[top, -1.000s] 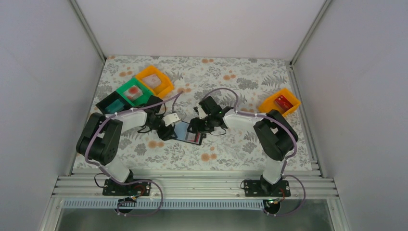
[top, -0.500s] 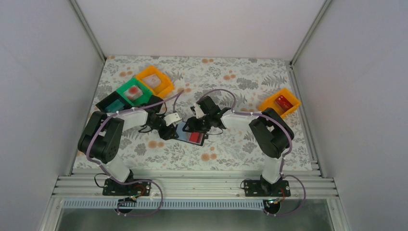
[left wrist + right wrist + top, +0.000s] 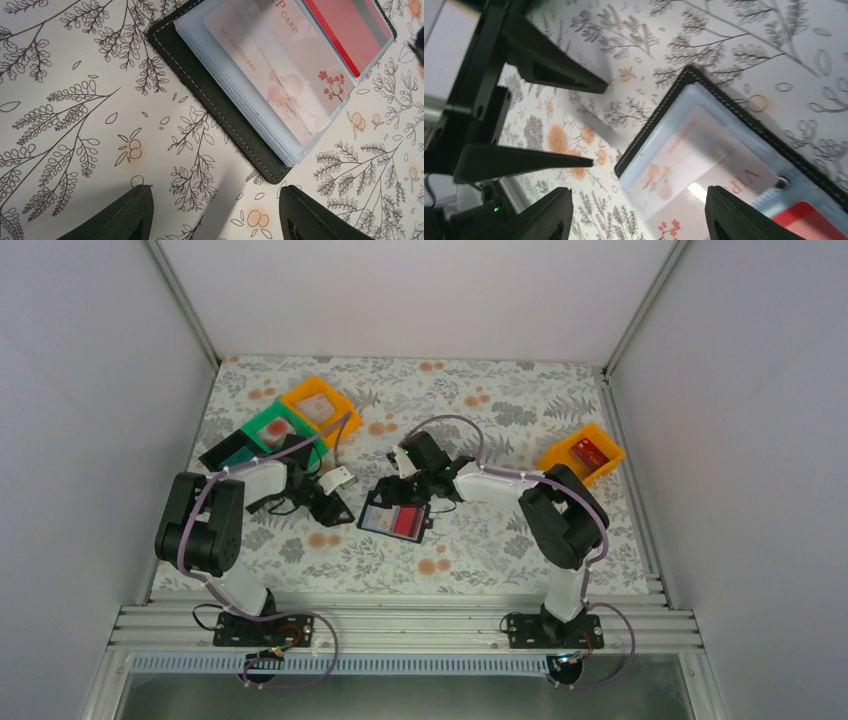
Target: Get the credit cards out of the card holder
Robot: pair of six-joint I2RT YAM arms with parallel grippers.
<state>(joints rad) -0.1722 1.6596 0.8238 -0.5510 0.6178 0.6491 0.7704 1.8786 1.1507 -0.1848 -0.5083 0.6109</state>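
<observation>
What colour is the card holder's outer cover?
Black; the card holder shows best from the left wrist.

Surface [image 3: 500,400]: covered by a pale cloth printed with grey leaves and orange blossoms.

Far left: three open trays stand side by side in a diagonal row. The orange tray [image 3: 300,393] is farthest back, the green tray [image 3: 258,423] in the middle, the black tray [image 3: 215,452] nearest.

Far right: a second orange tray [image 3: 560,455] stands alone near the edge, well apart from the other three.

Plain white walls [image 3: 400,300] enclose three sides. A ribbed metal rail [image 3: 400,620] runs along the near edge.

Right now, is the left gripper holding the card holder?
No, the left gripper stands open beside the card holder, with only bare tablecloth between its jaws.
</observation>
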